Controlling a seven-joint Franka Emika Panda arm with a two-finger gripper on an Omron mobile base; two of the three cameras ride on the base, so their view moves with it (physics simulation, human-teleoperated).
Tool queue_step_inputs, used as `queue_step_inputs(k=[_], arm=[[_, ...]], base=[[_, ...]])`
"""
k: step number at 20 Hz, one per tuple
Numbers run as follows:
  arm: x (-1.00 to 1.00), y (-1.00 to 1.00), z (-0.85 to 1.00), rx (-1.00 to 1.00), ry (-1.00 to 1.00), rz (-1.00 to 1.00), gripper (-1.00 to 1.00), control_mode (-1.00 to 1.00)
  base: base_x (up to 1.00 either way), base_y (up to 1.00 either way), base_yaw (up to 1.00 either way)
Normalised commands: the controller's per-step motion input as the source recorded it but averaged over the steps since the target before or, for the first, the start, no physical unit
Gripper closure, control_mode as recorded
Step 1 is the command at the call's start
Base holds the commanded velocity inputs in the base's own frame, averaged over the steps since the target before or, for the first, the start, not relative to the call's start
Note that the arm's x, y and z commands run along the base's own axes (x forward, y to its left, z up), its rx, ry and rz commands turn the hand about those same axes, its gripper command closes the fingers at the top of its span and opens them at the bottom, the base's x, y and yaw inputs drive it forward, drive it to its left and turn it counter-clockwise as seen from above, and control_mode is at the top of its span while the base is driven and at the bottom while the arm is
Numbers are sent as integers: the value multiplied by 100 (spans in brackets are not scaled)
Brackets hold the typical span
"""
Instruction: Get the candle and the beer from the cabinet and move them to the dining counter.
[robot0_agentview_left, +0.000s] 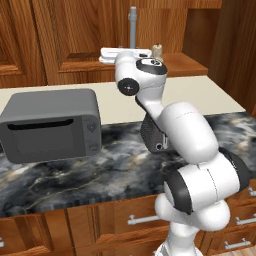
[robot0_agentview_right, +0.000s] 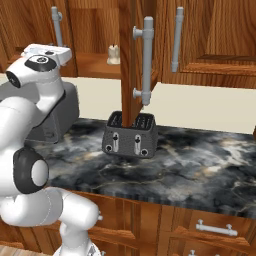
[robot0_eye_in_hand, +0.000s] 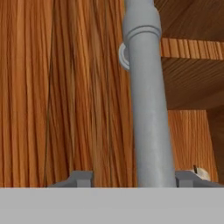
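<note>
The cabinet (robot0_agentview_left: 80, 35) has its right door (robot0_agentview_right: 127, 60) swung open, edge-on to the right base view. The cream candle (robot0_agentview_right: 114, 54) stands on the wood shelf (robot0_agentview_right: 92, 65) inside; it also appears as a small candle (robot0_agentview_left: 157, 50) and at the hand view's lower right as a candle (robot0_eye_in_hand: 201, 173). My gripper (robot0_eye_in_hand: 133, 178) is open, raised to the left door's silver bar handle (robot0_eye_in_hand: 146, 109), which runs between the fingertips (robot0_eye_in_hand: 81, 178) without visibly touching them. From the base the gripper (robot0_agentview_left: 131, 49) sits just below that handle (robot0_agentview_left: 132, 20). The beer and the dining counter are out of view.
A grey microwave (robot0_agentview_left: 50, 125) stands on the narrow marble worktop (robot0_agentview_left: 75, 175) at the left. A dark toaster (robot0_agentview_right: 130, 135) sits under the open door's handle (robot0_agentview_right: 147, 60). Lower drawers (robot0_agentview_right: 215, 227) with horizontal handles run below the worktop.
</note>
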Motion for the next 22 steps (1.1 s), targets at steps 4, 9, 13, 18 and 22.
queue_step_inputs(k=[4, 9, 13, 18, 22], arm=[[31, 19, 0, -1, 2, 4, 100, -100], [3, 2, -5, -1, 5, 0, 100, -100], [-26, 20, 0, -7, 0, 0, 100, -100], [-50, 61, 5, -10, 0, 0, 100, -100], [-56, 92, 5, -14, 0, 4, 100, -100]], base=[[0, 0, 0], [0, 0, 0], [0, 0, 0], [0, 0, 0], [0, 0, 0]])
